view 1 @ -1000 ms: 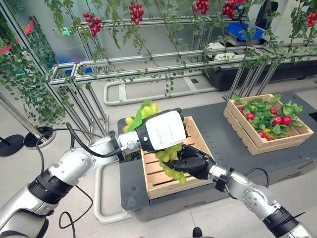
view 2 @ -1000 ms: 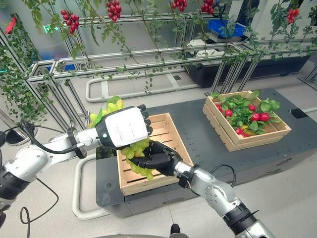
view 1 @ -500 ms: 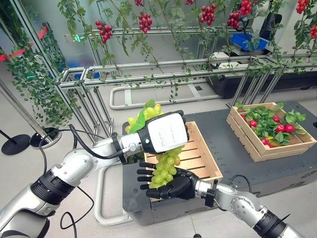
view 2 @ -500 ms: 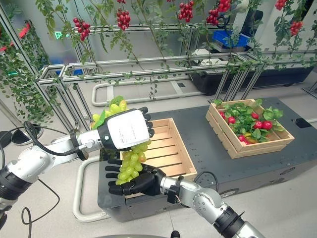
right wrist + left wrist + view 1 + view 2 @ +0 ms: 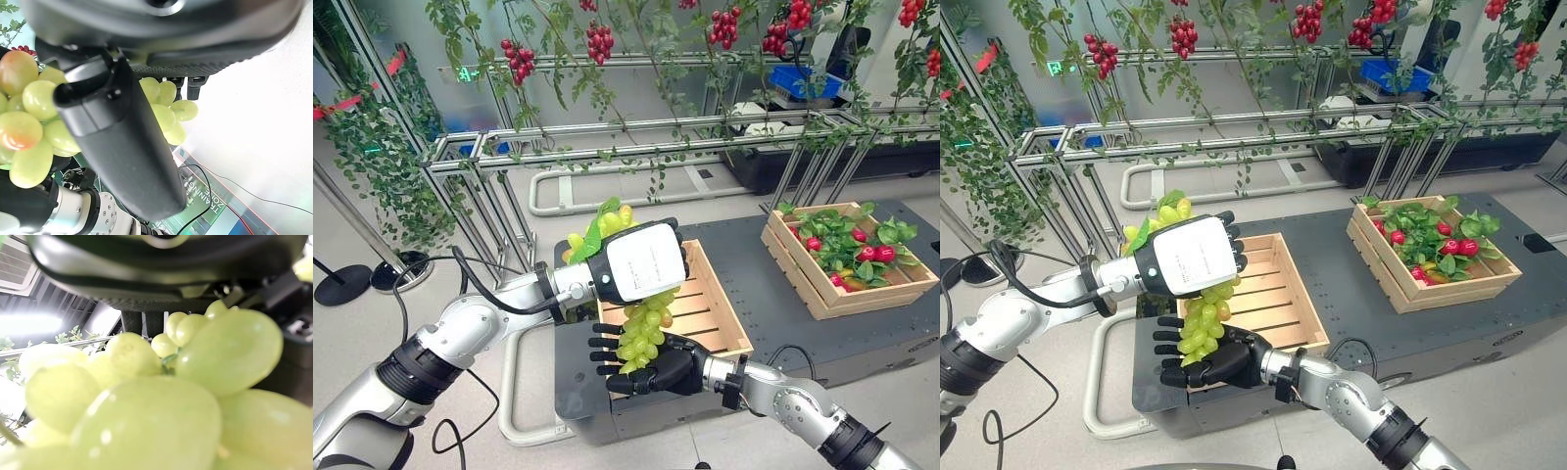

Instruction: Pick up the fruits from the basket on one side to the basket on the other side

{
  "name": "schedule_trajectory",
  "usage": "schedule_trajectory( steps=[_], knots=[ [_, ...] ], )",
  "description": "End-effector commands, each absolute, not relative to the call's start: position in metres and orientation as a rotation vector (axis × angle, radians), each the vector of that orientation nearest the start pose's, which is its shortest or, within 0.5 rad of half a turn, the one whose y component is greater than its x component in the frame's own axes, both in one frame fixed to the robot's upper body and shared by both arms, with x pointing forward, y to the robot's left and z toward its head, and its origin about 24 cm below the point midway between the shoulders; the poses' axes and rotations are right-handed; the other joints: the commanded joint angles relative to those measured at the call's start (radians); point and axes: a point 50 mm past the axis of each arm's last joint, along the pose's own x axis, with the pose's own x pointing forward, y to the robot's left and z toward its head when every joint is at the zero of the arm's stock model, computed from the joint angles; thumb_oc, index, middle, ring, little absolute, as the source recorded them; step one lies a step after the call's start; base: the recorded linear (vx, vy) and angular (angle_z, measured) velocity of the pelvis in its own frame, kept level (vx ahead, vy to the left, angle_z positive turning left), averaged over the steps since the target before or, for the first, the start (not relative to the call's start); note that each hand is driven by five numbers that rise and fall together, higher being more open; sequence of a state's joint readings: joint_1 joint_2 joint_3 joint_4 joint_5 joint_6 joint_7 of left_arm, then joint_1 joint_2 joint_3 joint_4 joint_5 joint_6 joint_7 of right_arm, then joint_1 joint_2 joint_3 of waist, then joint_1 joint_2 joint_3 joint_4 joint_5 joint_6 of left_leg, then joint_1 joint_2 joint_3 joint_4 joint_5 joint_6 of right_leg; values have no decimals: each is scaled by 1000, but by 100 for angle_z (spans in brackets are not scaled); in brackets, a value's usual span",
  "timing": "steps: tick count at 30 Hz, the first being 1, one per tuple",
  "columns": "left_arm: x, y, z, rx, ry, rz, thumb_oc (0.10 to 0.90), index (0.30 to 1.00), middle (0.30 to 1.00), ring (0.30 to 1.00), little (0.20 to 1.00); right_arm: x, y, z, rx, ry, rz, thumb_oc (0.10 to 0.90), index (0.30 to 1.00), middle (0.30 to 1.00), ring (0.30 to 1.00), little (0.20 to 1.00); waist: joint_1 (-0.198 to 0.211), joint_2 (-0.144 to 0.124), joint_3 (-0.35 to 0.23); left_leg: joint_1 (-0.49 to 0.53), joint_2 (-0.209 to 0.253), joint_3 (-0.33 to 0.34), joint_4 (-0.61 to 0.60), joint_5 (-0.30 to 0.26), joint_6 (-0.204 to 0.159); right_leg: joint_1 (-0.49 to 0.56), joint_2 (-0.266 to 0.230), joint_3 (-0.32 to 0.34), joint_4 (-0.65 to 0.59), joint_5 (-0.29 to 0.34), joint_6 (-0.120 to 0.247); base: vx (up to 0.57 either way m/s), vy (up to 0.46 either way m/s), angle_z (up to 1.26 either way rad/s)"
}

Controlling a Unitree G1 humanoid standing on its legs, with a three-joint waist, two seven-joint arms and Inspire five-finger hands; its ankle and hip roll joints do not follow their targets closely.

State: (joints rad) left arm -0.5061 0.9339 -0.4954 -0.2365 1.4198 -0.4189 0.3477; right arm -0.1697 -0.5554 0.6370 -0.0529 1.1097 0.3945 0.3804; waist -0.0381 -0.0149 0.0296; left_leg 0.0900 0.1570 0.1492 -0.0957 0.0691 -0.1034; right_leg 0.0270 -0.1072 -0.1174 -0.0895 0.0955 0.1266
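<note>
Greenhouse rails and hanging vines frame a dark platform, and right at its near corner the action is tight. Left hand, back turned up with its pale cover showing, is closed on a bunch of green grapes; the top of the bunch and a green leaf stick out behind the hand, the rest dangles below it. Up close in the left wrist view, grapes crowd against the palm. Right hand sits just underneath, palm up, fingers spread and straight, cradling the hanging end of the bunch, and its wrist view shows grapes resting beside the thumb. Both hands hover over the near left corner of an empty slatted wooden crate, the grapes just off its front edge. Well apart, at the platform's far right, a second wooden crate holds green leaves and red fruit. Overhead, red berry clusters hang from the vines.
</note>
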Motion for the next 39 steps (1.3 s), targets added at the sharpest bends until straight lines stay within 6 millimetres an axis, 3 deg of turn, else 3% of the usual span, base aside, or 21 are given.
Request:
schedule_trajectory(
  steps=[1, 9, 14, 20, 27, 28, 29, 30, 31, 32, 39],
  knots=[
    [266, 123, 227, 2042, -1547, -29, 400, 300, 300, 300, 300, 228, -71, 73, 612, 336, 1152, 800, 900, 900, 900, 900, -6, -15, -46, 13, -9, -27, 8, -58, 16, 28, -40, -10, 2, -38, 37, 0, 0, 0],
    [264, 131, 228, 2057, -1541, -23, 400, 300, 300, 300, 300, 235, -96, 75, 603, 300, 1047, 800, 900, 900, 900, 900, -15, -18, -42, 16, -5, -17, 8, -58, 15, 26, -35, -8, 2, -36, 38, 0, 0, 0],
    [264, 135, 228, 2067, -1533, -25, 400, 300, 300, 300, 300, 240, -113, 87, 666, 222, 1003, 800, 900, 900, 900, 900, -22, -19, -36, 16, -5, -15, 8, -58, 14, 25, -34, -6, 2, -33, 39, 0, 0, 0],
    [265, 135, 228, 2061, -1533, -29, 400, 300, 300, 300, 300, 239, -107, 99, 807, 142, 1037, 800, 900, 900, 900, 900, -23, -17, -32, 17, -5, -17, 8, -62, 16, 25, -35, -7, 2, -35, 39, 0, 0, 0],
    [267, 133, 230, 2057, -1527, -39, 400, 300, 300, 300, 300, 236, -98, 95, 833, 156, 1056, 800, 900, 900, 900, 900, -24, -13, -31, 17, -4, -17, 8, -64, 17, 25, -37, -9, 2, -37, 39, 0, 0, 0],
    [268, 133, 230, 2056, -1525, -39, 400, 300, 300, 300, 300, 236, -97, 95, 836, 161, 1058, 729, 794, 794, 794, 794, -23, -13, -30, 18, -4, -17, 8, -63, 17, 26, -37, -9, 2, -37, 39, 0, 0, 0],
    [268, 132, 230, 2056, -1524, -39, 400, 300, 300, 300, 300, 236, -96, 95, 840, 161, 1059, 612, 618, 618, 618, 618, -23, -13, -30, 18, -4, -17, 8, -63, 16, 26, -37, -10, 2, -37, 39, 0, 0, 0],
    [268, 132, 230, 2055, -1524, -40, 400, 300, 300, 300, 300, 236, -96, 95, 844, 161, 1061, 560, 540, 540, 540, 540, -23, -13, -30, 17, -5, -18, 8, -63, 16, 27, -37, -10, 2, -37, 39, 0, 0, 0],
    [269, 131, 230, 2055, -1523, -41, 400, 300, 300, 300, 300, 236, -95, 94, 847, 160, 1064, 455, 382, 382, 382, 382, -23, -14, -31, 16, -5, -19, 8, -63, 16, 26, -37, -10, 2, -37, 39, 0, 0, 0],
    [269, 131, 230, 2055, -1521, -42, 400, 300, 300, 300, 300, 236, -94, 95, 854, 157, 1065, 400, 300, 300, 300, 300, -23, -13, -31, 15, -5, -19, 8, -63, 16, 26, -37, -11, 2, -37, 39, 0, 0, 0],
    [271, 129, 227, 2053, -1518, -47, 400, 300, 300, 300, 300, 236, -88, 93, 855, 161, 1071, 400, 300, 300, 300, 300, -22, -12, -30, 15, -5, -18, 8, -63, 17, 24, -39, -12, 2, -37, 38, 0, 0, 0]
  ],
)
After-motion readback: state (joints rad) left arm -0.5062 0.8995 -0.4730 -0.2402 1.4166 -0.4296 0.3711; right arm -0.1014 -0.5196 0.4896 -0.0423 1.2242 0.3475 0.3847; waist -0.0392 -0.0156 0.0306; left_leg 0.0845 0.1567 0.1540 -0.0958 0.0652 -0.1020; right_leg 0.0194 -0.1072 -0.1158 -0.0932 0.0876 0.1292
